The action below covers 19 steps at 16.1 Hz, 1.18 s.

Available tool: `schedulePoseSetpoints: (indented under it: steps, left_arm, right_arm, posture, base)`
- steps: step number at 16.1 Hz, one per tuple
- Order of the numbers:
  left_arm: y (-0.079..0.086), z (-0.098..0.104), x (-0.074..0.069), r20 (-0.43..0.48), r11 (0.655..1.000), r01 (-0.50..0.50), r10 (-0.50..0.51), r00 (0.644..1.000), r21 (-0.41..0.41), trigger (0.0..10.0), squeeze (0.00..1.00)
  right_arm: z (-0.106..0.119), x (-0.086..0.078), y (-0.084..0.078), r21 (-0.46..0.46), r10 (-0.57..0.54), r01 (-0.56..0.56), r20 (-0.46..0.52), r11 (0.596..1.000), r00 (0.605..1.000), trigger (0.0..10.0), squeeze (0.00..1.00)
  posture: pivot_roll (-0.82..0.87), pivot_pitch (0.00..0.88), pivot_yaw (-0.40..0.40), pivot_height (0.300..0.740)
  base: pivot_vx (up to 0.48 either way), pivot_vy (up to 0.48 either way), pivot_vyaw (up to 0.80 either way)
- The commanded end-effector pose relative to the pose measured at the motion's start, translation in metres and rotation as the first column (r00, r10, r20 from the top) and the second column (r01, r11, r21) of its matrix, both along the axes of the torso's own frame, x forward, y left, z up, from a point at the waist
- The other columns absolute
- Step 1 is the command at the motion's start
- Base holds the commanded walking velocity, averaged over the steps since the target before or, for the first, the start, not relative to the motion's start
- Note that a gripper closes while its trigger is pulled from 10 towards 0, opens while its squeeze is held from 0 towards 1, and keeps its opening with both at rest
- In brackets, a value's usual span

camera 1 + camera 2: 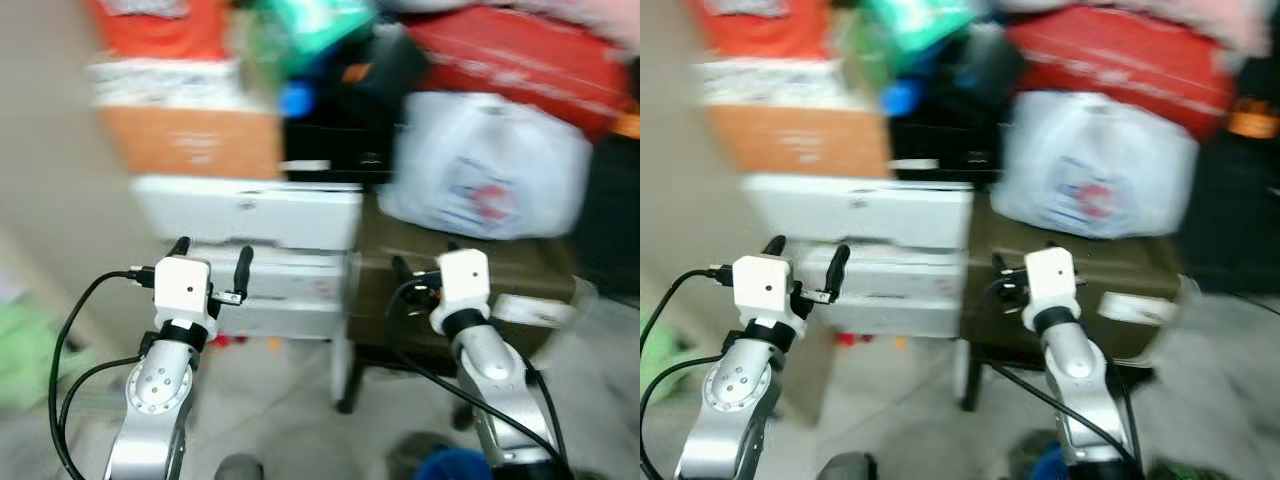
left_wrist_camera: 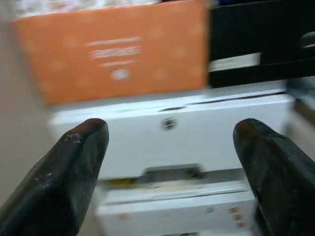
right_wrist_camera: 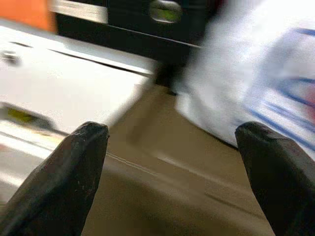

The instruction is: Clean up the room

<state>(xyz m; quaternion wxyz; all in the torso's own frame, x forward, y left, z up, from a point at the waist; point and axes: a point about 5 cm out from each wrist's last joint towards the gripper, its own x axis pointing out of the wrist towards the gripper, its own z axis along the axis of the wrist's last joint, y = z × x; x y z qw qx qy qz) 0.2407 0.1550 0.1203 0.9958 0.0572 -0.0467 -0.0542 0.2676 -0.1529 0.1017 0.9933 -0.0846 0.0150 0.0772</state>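
Facing white drawer cabinet, left gripper [image 1: 210, 256] jaws spread, empty.

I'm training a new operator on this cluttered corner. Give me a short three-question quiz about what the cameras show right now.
1. True or false: the left claw is holding the orange box.
2. What rests on the dark table? A) white plastic bag B) blue bucket C) lamp
3. Fill in: the orange box sits on top of a ____ cabinet.

Key
1. False; both the left claw and the right claw are open and empty.
2. A; the white plastic bag lies there.
3. White; the white cabinet is right under it.
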Motion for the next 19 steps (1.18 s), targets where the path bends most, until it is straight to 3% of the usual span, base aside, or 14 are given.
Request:
schedulePoseSetpoints:
  steps: [1, 8, 11, 13, 17, 19]
  left_arm:
    - [0.0, -0.001, 0.0, -0.009, 1.0, 0.006, -0.006, 1.0, 0.002, 10.0, 0.0]
    - [0.0, -0.002, 0.001, -0.017, 1.0, 0.013, -0.012, 1.0, 0.007, 10.0, 0.0]
    - [0.007, 0.007, 0.0, 0.006, 0.999, -0.004, 0.004, 1.0, 0.043, 10.0, 0.0]
    - [0.012, 0.005, -0.004, 0.0, 0.998, -0.037, 0.037, 0.999, 0.044, 10.0, 0.0]
    - [0.007, -0.005, -0.013, -0.031, 0.998, -0.058, 0.059, 0.998, 0.019, 10.0, 0.0]
    - [0.014, -0.005, -0.022, -0.031, 0.995, -0.088, 0.089, 0.996, 0.044, 10.0, 0.0]
  right_arm:
    - [0.002, 0.002, 0.0, 0.002, 0.008, -0.008, 0.008, 1.0, 1.0, 10.0, 0.0]
    - [0.0, 0.005, 0.001, -0.001, 0.014, -0.014, 0.003, 1.0, 1.0, 10.0, 0.0]
    - [0.005, 0.008, 0.004, -0.015, 0.031, -0.03, 0.022, 0.999, 0.999, 10.0, 0.0]
    - [0.006, 0.008, 0.004, -0.025, 0.037, -0.037, 0.026, 0.999, 0.999, 10.0, 0.0]
    - [0.007, 0.007, 0.005, -0.007, 0.036, -0.036, 0.026, 0.999, 0.999, 10.0, 0.0]
    - [0.011, -0.008, -0.002, -0.005, 0.015, -0.015, 0.026, 1.0, 1.0, 10.0, 0.0]
  posture:
    - [0.01, 0.033, -0.028, 0.74]
    - [0.01, 0.032, -0.022, 0.74]
    - [0.0, 0.059, -0.011, 0.74]
    - [0.01, 0.069, -0.019, 0.74]
    - [0.01, 0.031, -0.024, 0.74]
    - [0.01, 0.011, -0.022, 0.74]
  base:
    - [0.0, 0.0, 0.8]
    - [0.0, 0.0, 0.8]
    - [0.0, 0.0, 0.8]
    - [0.0, 0.0, 0.8]
    - [0.0, 0.0, 0.8]
    - [0.0, 0.0, 0.8]
